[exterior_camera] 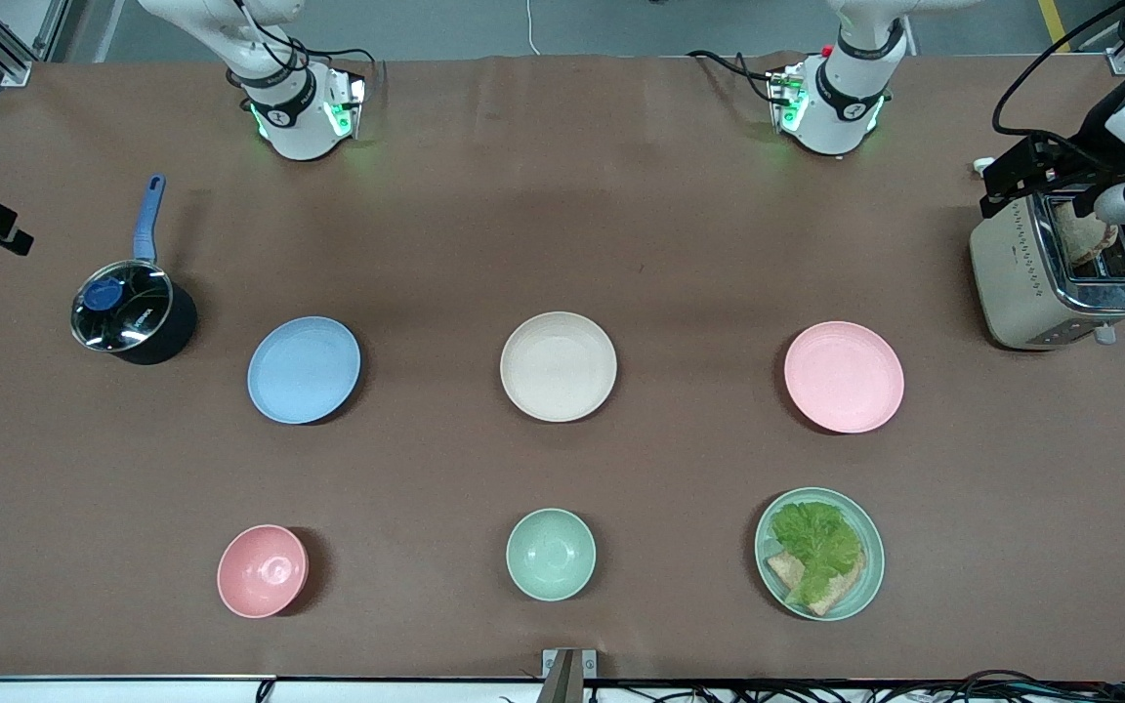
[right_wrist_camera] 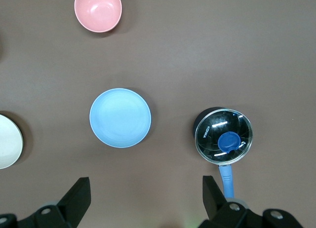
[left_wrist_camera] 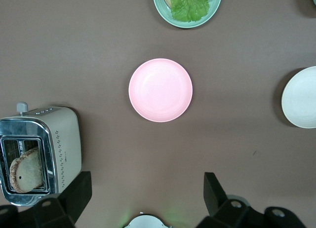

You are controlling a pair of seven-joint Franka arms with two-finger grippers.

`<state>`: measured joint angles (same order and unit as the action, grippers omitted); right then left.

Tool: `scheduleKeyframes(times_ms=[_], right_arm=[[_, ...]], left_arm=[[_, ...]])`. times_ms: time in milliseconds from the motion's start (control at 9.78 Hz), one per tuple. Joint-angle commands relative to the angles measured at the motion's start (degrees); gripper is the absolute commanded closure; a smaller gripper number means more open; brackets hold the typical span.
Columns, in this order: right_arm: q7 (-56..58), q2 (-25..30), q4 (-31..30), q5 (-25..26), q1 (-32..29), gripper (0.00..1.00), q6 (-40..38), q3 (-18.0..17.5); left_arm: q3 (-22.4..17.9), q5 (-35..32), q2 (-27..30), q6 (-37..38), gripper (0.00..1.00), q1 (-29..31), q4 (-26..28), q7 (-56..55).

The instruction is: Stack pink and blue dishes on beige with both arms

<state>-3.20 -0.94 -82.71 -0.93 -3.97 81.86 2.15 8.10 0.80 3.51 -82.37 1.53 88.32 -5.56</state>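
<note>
The beige plate (exterior_camera: 559, 366) lies at the table's middle, with the blue plate (exterior_camera: 304, 369) beside it toward the right arm's end and the pink plate (exterior_camera: 844, 376) toward the left arm's end. All three lie flat, apart and bare. My left gripper (left_wrist_camera: 146, 188) hangs open high over the table between its base and the pink plate (left_wrist_camera: 160, 90), nothing between its fingers. My right gripper (right_wrist_camera: 146, 191) is open too, high up between its base and the blue plate (right_wrist_camera: 120, 117). An edge of the beige plate (left_wrist_camera: 300, 97) shows in both wrist views.
A black pot with a glass lid (exterior_camera: 128, 312) stands beside the blue plate. A toaster holding bread (exterior_camera: 1061, 283) stands beside the pink plate. Nearer the front camera sit a pink bowl (exterior_camera: 262, 571), a mint bowl (exterior_camera: 550, 554) and a mint plate with lettuce and bread (exterior_camera: 819, 554).
</note>
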Motion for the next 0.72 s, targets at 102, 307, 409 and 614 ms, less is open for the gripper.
scheduleKeyframes(times_ms=[102, 307, 409, 614], right_arm=[[0.7, 1.0, -0.3, 0.5, -0.2, 0.0, -0.8, -0.1], [0.7, 0.8, -0.5, -0.3, -0.3, 0.0, -0.7, -0.2], [0.9, -0.5, -0.5, -1.1, -0.5, 0.0, -0.6, -0.2], [3.9, -4.3, -4.2, -4.4, -0.9, 0.0, 4.1, 0.0]], left_arm=[[-0.1, -2.9, -2.0, 0.7, 0.0, -0.1, -1.4, 0.3], [0.0, -3.7, -5.3, 0.5, 0.0, 0.5, -2.5, 0.7], [-0.2, -4.3, -8.0, -1.1, 0.0, 1.4, -2.4, 0.6], [-0.1, -4.1, -10.1, -11.9, 0.0, 5.6, 6.2, 0.7]])
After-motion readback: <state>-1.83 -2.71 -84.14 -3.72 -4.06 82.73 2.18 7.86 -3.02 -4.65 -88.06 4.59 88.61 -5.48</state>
